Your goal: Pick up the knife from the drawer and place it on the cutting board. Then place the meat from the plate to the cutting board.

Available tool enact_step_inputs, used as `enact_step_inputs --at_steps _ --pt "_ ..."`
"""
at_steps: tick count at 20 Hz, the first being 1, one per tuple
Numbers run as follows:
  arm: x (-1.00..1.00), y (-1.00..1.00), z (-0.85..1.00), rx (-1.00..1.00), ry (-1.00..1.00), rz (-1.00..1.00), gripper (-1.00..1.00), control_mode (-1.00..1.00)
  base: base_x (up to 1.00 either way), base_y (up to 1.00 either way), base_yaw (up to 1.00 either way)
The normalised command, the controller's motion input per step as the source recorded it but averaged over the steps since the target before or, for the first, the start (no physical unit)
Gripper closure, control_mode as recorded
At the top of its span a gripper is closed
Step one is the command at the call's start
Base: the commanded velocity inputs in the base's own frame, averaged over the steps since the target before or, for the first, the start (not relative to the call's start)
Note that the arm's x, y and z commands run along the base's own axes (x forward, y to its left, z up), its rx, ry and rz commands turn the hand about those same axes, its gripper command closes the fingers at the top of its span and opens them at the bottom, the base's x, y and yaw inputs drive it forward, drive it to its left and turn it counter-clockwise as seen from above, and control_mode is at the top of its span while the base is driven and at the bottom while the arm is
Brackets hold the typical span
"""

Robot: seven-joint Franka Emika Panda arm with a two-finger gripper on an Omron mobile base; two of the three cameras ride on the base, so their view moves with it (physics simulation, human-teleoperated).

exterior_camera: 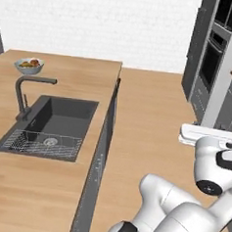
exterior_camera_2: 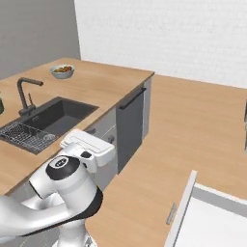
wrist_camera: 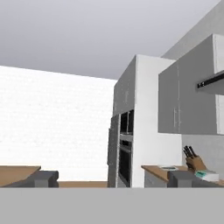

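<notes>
A white Panda arm holds its gripper (wrist_camera: 113, 179) level, facing across a rendered kitchen. The two dark fingertips (wrist_camera: 43, 178) are spread wide with nothing between them.

Nearest the base, at 5 o'clock in the right base view, the drawer (exterior_camera_2: 185, 205) stands pulled out. Its white inside is cut off by the frame edge, so where the knife lies in it cannot be told.

Further off, at 9 o'clock in the same view, a dark sink (exterior_camera_2: 58, 113) with its faucet (exterior_camera_2: 23, 91) is set into the wooden counter (exterior_camera_2: 103, 79). A bowl of fruit (exterior_camera_2: 62, 71) sits beyond the sink at 10 o'clock.

In the hand view, at 4 o'clock, a second counter carries what looks like the plate (wrist_camera: 168, 167). It is too small to show the meat. A wooden knife block (wrist_camera: 194, 161) stands just behind it, and a tall oven stack (wrist_camera: 124, 151) rises at the centre.

The knife is likely to be stiff and light. Its thin, smooth blade would slip and offers no safe purchase. The black handle is the place to pinch, across its narrow width and close to the blade, so the knife hangs balanced. Because it lies flat on the drawer floor, the fingers must straddle it from above. The meat is probably soft and slick, so it calls for a gentle mid-length grip.
</notes>
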Motion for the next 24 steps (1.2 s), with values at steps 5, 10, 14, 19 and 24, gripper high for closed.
enact_step_inputs --at_steps 5,10,14,19,24 --pt "0.00 0.00 0.00 0.00 0.00 0.00 -1.00 1.00 0.77 -0.87 0.01" --pt "0.00 0.00 0.00 0.00 0.00 0.00 -1.00 1.00 0.92 -0.87 -0.01" --pt "0.00 0.00 0.00 0.00 0.00 0.00 -1.00 1.00 1.00 -0.20 0.00" --pt "0.00 0.00 0.00 0.00 0.00 0.00 -1.00 1.00 1.00 -0.01 -0.04" --pt "0.00 0.00 0.00 0.00 0.00 0.00 -1.00 1.00 0.93 -0.38 -0.12"
